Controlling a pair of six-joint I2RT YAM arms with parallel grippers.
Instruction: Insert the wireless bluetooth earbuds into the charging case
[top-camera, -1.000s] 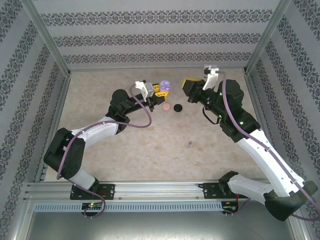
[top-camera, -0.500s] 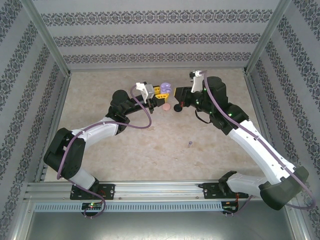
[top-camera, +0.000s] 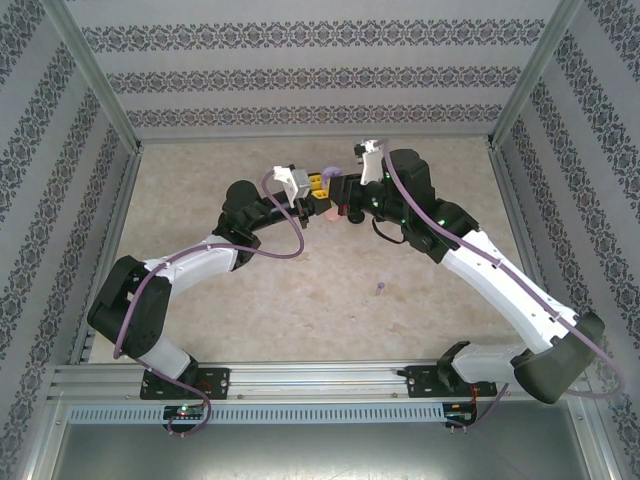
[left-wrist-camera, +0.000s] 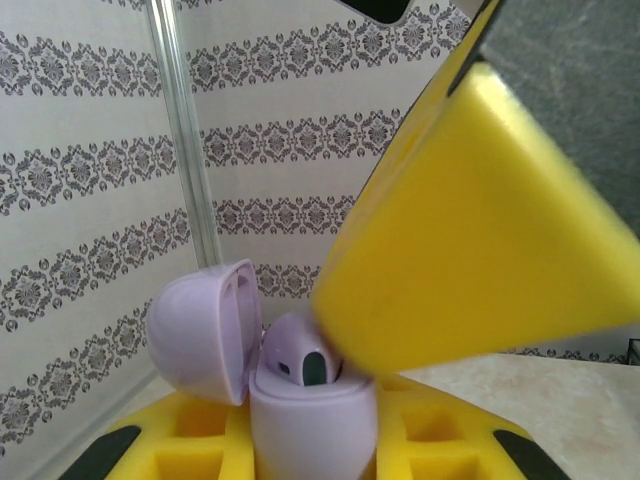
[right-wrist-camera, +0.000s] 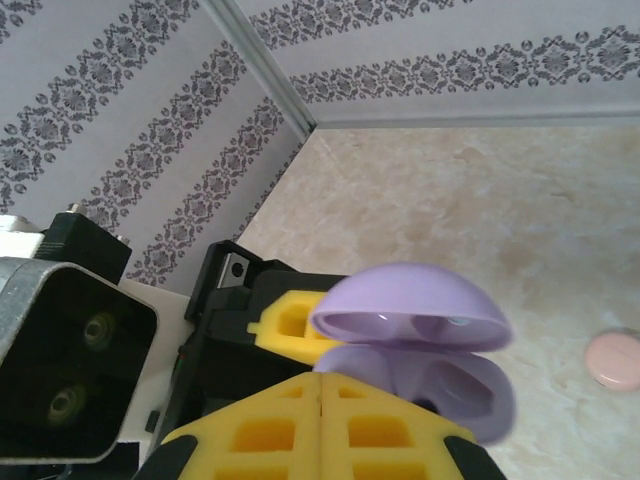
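Note:
My left gripper (top-camera: 318, 184) is shut on the open purple charging case (left-wrist-camera: 310, 420), lid (left-wrist-camera: 205, 330) swung to the left. A purple earbud (left-wrist-camera: 298, 362) stands high in the case's near well. My right gripper (right-wrist-camera: 321, 378) has its yellow fingers pressed together. Their tip (left-wrist-camera: 480, 230) bears down on that earbud from the upper right, and the grip itself is hidden. From the right wrist, the case (right-wrist-camera: 430, 345) lies just beyond my fingertips with one well empty. A second purple earbud (top-camera: 381, 288) lies on the table, nearer the arm bases.
A round pink case (right-wrist-camera: 612, 360) and a black case (top-camera: 356, 214) lie shut on the table by the grippers. The left wrist's camera block (right-wrist-camera: 70, 370) sits close at the left. Patterned walls and metal posts enclose the beige table (top-camera: 300, 290).
My right arm swung left from the back right until its gripper reached the purple case. The left arm and the case stayed put.

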